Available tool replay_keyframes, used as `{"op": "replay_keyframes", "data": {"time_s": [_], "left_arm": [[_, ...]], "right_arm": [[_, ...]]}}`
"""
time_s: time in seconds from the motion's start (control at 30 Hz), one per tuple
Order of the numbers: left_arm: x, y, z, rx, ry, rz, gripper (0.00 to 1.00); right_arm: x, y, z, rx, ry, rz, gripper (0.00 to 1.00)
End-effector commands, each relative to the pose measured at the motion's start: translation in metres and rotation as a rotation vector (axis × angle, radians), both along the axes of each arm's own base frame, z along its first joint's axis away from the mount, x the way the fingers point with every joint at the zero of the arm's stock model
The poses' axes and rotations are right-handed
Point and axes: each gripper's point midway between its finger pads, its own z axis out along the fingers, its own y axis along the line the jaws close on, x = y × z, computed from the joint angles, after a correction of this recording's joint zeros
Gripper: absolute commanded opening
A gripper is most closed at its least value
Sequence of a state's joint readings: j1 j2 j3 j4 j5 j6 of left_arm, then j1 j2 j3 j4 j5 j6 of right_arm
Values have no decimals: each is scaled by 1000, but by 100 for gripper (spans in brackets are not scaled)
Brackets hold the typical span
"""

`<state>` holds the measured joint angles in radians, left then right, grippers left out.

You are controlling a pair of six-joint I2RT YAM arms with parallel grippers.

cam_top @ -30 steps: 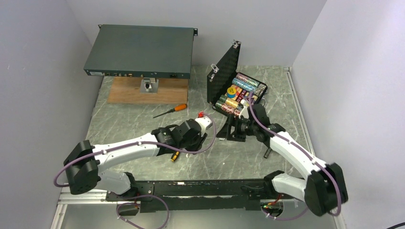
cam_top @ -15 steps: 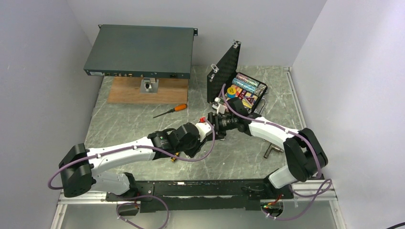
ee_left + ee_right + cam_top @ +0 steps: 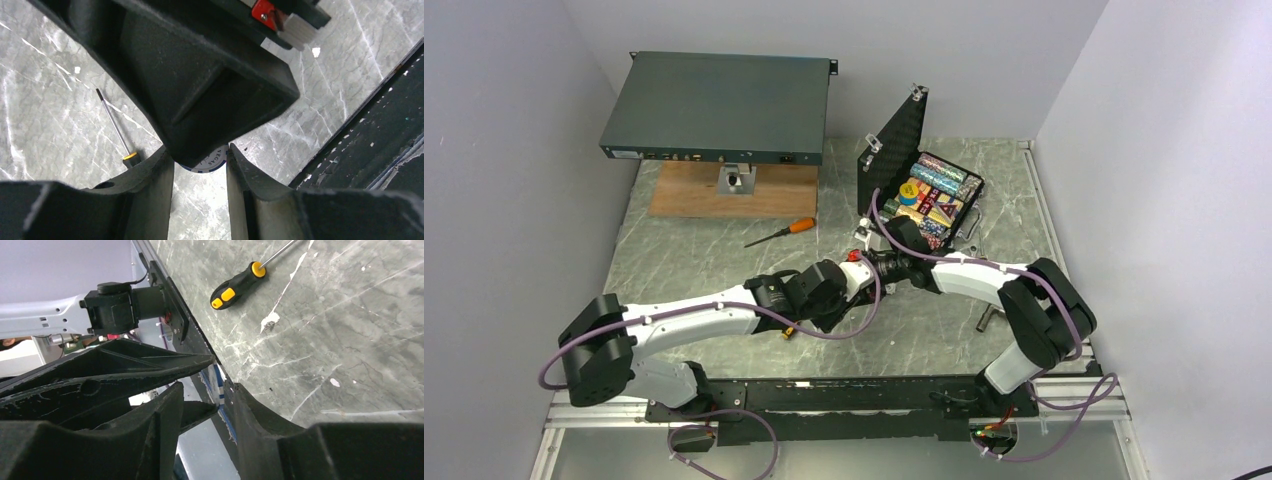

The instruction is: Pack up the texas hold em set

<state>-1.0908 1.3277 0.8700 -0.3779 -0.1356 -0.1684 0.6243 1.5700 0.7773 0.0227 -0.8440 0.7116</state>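
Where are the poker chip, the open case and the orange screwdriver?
poker chip (image 3: 208,163), left wrist view, its printed face.
open case (image 3: 895,149), top external view, raised lid.
orange screwdriver (image 3: 801,225), top external view, handle.

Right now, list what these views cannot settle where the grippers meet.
Left wrist: round white-and-blue poker chip mostly covered by an opposing black finger.
Top: chip hidden where left gripper meets right gripper.
Both wrists: which gripper clamps it is unclear.
Top: black-and-yellow screwdriver mostly under the left arm.
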Motion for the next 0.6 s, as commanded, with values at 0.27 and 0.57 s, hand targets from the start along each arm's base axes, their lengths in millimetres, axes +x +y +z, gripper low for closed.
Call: {"op": "replay_keyframes", "data": {"time_s": [0.27, 0.57], "left_arm": [[3, -18, 15, -46, -24, -30, 0], [3, -19, 16, -49, -24, -24, 0]], "right_arm": [[-8, 8, -8, 62, 16, 24, 38], [-20, 18, 4, 195, 83, 36, 18]]}}
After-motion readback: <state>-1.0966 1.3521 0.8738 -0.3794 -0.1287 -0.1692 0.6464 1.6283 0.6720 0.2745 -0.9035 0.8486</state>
